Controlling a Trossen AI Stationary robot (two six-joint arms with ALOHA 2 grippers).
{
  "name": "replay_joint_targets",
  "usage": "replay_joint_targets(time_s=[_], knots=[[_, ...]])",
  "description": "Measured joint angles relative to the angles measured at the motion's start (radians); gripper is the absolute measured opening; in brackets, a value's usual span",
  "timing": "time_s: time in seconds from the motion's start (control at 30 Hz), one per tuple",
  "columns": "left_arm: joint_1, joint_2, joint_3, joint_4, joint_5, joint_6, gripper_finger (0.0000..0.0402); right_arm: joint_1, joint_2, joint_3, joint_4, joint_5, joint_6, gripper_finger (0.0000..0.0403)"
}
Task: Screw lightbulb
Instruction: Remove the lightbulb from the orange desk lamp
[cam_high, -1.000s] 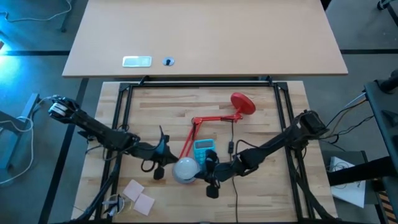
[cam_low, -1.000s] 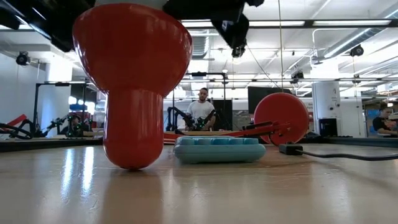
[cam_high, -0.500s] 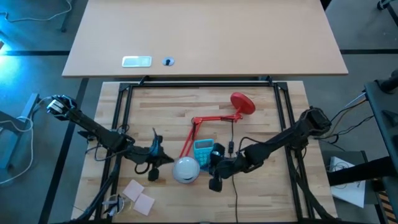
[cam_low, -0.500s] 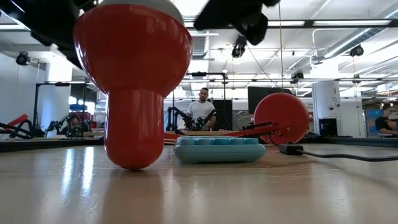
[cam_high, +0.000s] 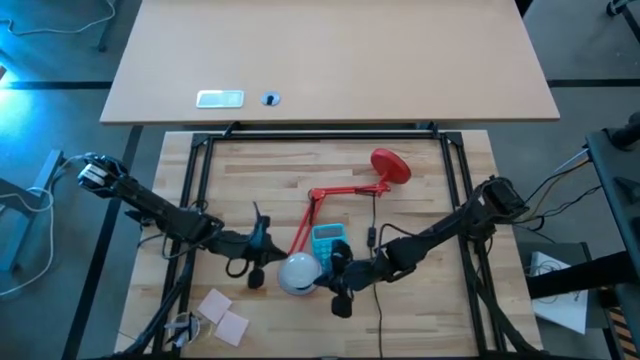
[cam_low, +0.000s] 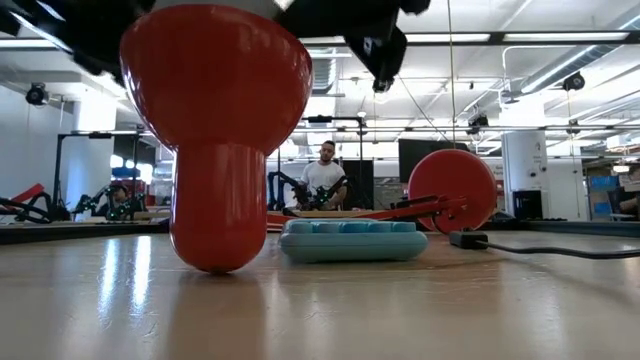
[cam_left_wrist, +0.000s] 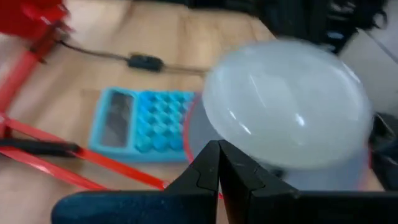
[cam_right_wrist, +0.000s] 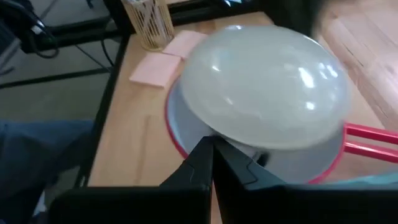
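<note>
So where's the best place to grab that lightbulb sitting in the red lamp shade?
Probably grip the lightbulb by its rounded dome, coming from above with fingers on opposite sides. Its dome bulges up out of the red lamp shade, while its base is hidden down inside the shade.

lightbulb (cam_high: 298, 270): 1 | red lamp (cam_high: 345, 190): 1 | blue calculator (cam_high: 327, 240): 1 | pink pads (cam_high: 224, 315): 2 | arms: 2

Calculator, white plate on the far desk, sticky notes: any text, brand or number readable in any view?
None can be read.
Blue calculator: keys and display show no legible characters, too blurred.
White plate on the far desk: any marking is too small.
Pink sticky notes: blank as far as visible.
Lightbulb: no marking seen.
</note>
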Motion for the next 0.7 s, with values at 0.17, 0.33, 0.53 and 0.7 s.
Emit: replay_joint_targets(time_s=[0.17, 0.33, 0.53, 0.7], knots=[[-0.066, -0.038, 0.003, -0.034, 0.024, -0.049, 0.0000, -0.006, -0.032, 0.000, -0.095, 0.072, -0.004, 0.0000], [-0.128, -0.070, 0.005, -0.095, -0.022, -0.108, 0.0000, -0.005, -0.063, 0.000, -0.203, 0.149, 0.043, 0.0000], [-0.111, -0.076, 0.003, -0.161, -0.192, -0.105, 0.0000, 0.019, -0.073, 0.000, -0.194, 0.097, 0.080, 0.0000], [-0.031, -0.029, 0.003, -0.063, -0.207, -0.019, 0.0000, 0.033, -0.037, 0.000, -0.028, 0.043, 0.060, 0.0000]])
